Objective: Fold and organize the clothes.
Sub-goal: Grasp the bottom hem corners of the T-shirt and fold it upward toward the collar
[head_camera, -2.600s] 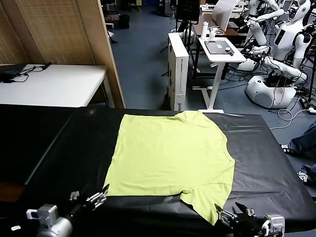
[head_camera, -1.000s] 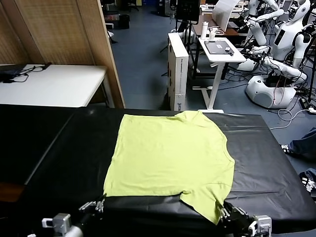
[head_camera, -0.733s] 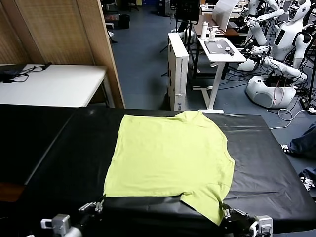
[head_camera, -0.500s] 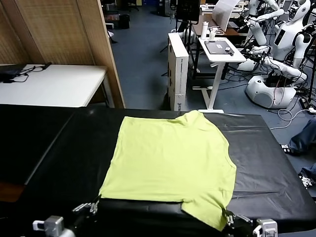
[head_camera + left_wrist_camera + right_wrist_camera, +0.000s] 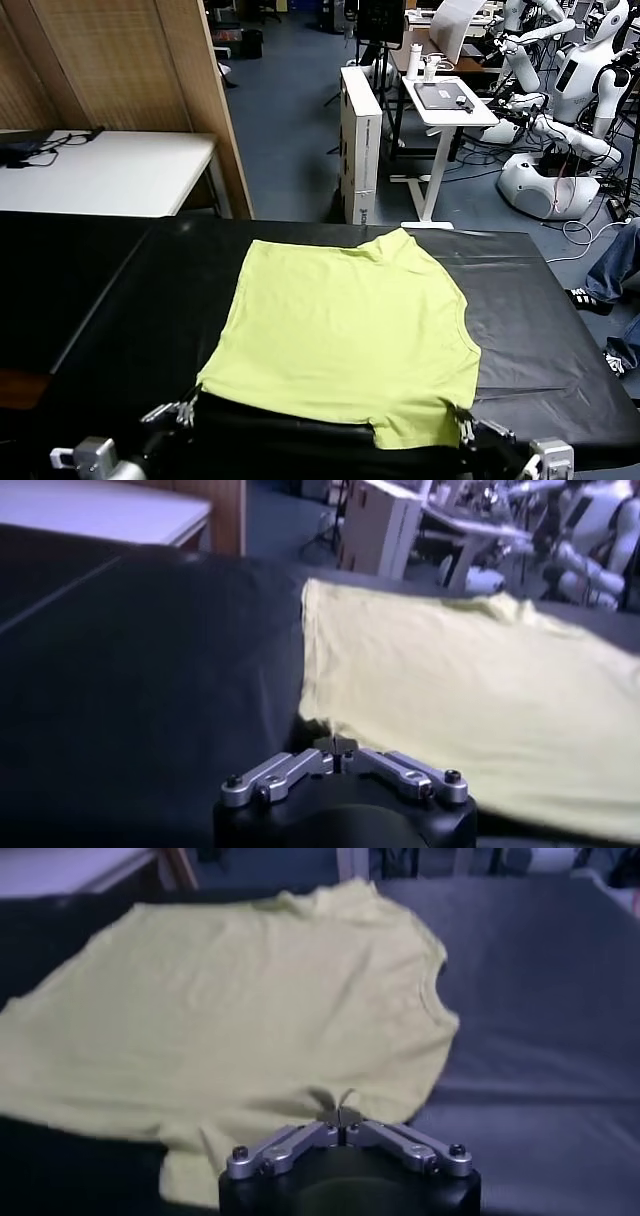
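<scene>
The clothes are one lime yellow-green T-shirt [image 5: 345,330] spread plain side up on the black table [image 5: 120,300], neck towards the right. My left gripper [image 5: 185,410] is shut on its near left corner, and in the left wrist view the closed gripper [image 5: 337,748] pinches the shirt's [image 5: 470,690] edge. My right gripper [image 5: 462,428] is shut on the near right edge by the sleeve, and in the right wrist view the gripper [image 5: 342,1114] holds a small peak of the shirt's [image 5: 250,1018] cloth. The near right edge hangs raised above the table with a shadow under it.
Black table [image 5: 540,340] surface lies bare left and right of the shirt. Beyond the table stand a white table [image 5: 100,170], a wooden partition [image 5: 130,60], an upright white box [image 5: 361,140], a small white desk [image 5: 445,100] and other robots [image 5: 560,110]. A person's legs [image 5: 610,290] show at the right edge.
Both grippers have shut on the shirt's near edge, and the right one has raised its part off the table. The near sleeve still hangs over the front edge.
</scene>
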